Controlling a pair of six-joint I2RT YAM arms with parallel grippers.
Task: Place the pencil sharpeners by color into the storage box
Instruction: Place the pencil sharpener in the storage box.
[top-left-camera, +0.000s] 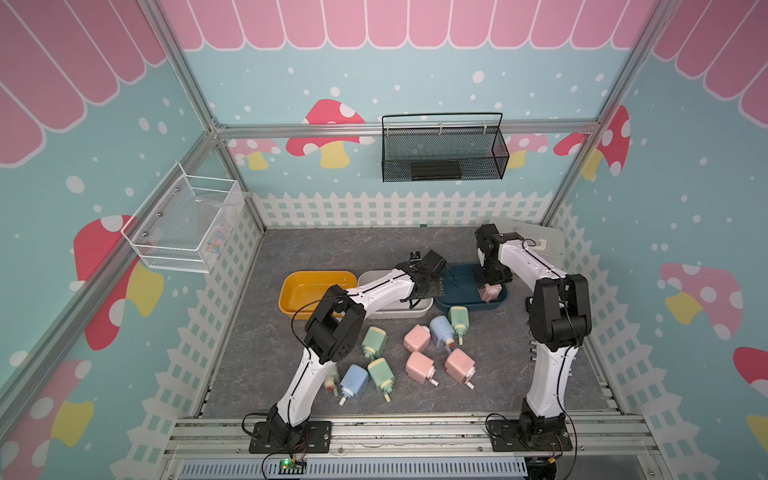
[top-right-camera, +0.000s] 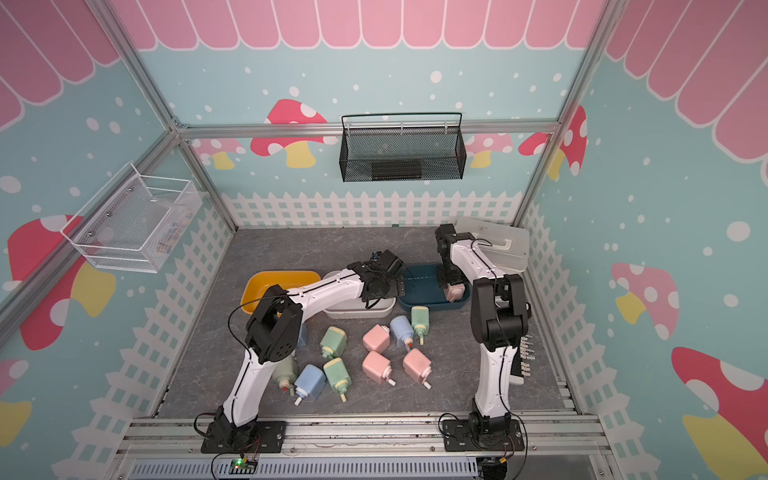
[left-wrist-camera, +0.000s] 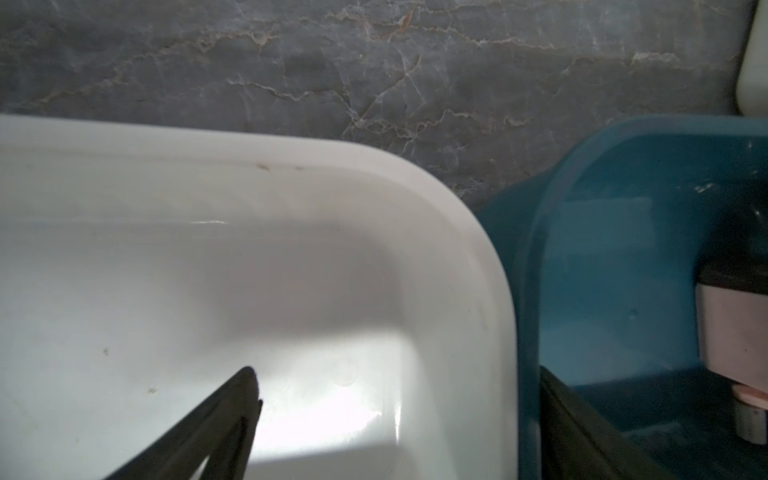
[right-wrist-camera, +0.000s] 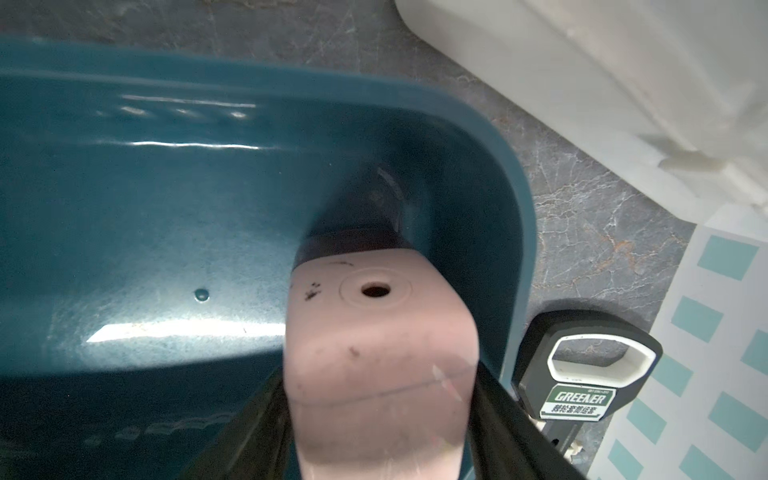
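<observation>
A pink pencil sharpener (right-wrist-camera: 380, 332) sits low at the right end of the dark blue storage box (right-wrist-camera: 145, 208), hole end up. My right gripper (right-wrist-camera: 380, 436) has a finger against each of its sides. In both top views that gripper (top-left-camera: 488, 282) hangs over the blue box (top-left-camera: 461, 307). My left gripper (left-wrist-camera: 395, 419) is open and empty above the right end of the white box (left-wrist-camera: 457, 216). Several sharpeners lie loose on the table: pink (top-left-camera: 420, 365), green (top-left-camera: 374, 340) and blue (top-left-camera: 354, 382). One (top-left-camera: 331, 378) is half hidden by the left arm.
A yellow box (top-left-camera: 291, 291) stands left of the white box (top-left-camera: 386, 312). A hand tool (right-wrist-camera: 582, 374) lies beside the blue box, near the right fence. A white lid (top-right-camera: 498, 245) leans in the back right corner. Wire baskets (top-left-camera: 440, 149) hang on the walls.
</observation>
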